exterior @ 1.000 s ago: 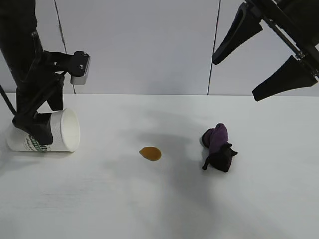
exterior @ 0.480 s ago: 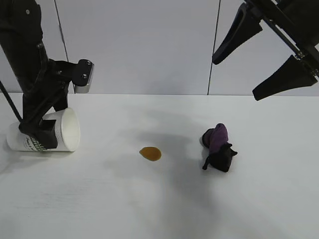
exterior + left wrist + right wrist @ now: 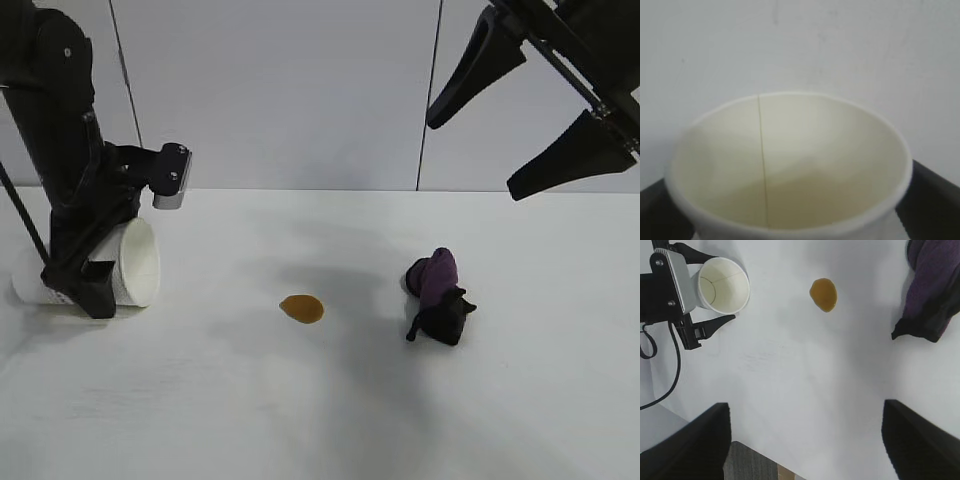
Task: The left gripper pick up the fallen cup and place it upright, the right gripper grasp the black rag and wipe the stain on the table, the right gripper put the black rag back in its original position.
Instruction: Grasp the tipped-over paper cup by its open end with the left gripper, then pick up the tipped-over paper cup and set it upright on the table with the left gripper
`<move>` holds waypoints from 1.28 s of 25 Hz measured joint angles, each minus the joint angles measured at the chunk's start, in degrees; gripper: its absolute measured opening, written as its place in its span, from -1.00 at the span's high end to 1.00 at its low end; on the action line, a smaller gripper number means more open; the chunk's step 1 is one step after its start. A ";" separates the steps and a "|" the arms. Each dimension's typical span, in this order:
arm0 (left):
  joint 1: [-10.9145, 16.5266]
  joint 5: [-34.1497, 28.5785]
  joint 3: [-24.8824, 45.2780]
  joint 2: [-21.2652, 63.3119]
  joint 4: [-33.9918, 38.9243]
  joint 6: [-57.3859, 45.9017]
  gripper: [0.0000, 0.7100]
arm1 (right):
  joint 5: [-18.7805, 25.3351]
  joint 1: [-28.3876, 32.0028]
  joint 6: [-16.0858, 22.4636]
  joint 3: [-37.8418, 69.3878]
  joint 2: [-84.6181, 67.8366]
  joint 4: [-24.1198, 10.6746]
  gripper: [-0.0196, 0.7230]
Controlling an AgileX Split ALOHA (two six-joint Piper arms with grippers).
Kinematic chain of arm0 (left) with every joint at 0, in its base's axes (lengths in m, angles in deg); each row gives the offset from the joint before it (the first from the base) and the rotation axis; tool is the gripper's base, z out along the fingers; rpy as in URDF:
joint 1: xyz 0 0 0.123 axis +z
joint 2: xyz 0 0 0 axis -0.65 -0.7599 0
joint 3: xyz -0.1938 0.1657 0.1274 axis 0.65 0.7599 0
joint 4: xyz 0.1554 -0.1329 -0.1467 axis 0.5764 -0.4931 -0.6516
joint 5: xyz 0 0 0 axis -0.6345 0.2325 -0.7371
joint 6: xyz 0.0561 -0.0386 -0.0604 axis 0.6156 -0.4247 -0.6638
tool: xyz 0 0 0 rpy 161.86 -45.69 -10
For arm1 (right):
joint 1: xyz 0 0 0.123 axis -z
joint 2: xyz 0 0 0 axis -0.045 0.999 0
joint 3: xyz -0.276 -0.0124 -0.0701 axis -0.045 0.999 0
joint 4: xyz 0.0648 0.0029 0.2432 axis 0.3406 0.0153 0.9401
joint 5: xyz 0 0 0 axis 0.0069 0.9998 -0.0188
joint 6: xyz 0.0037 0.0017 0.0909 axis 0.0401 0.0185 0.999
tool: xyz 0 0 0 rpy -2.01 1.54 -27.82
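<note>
Nearest the camera the table (image 3: 300, 420) lies bare. Further back the stain (image 3: 301, 308) sits unwiped, the purple and black rag (image 3: 438, 297) beside it untouched. At the far left the cup (image 3: 132, 262) lies on its side; my left gripper (image 3: 85, 285) straddles it, fingers spread, not yet clamped. My right gripper (image 3: 530, 110) hangs high, empty and spread. Every step remains, I judge.
</note>
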State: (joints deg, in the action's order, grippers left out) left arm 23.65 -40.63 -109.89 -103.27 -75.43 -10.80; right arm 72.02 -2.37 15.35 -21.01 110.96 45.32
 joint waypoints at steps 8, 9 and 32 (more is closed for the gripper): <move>0.00 -1.15 -0.91 0.00 0.00 -1.36 -0.76 | 0.00 0.00 0.00 0.00 0.00 0.00 -0.58; 0.00 -1.20 -0.91 0.00 0.00 -1.36 -0.71 | 0.00 0.00 0.00 0.00 0.00 0.00 -0.58; 0.67 -1.02 -10.03 3.92 -16.35 -1.84 -0.37 | -0.17 0.00 0.00 0.00 0.00 0.00 -0.58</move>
State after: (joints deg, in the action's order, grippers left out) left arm 24.32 -41.65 -119.92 -99.35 -91.78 -12.64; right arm 71.85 -2.37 15.35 -21.01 110.96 45.32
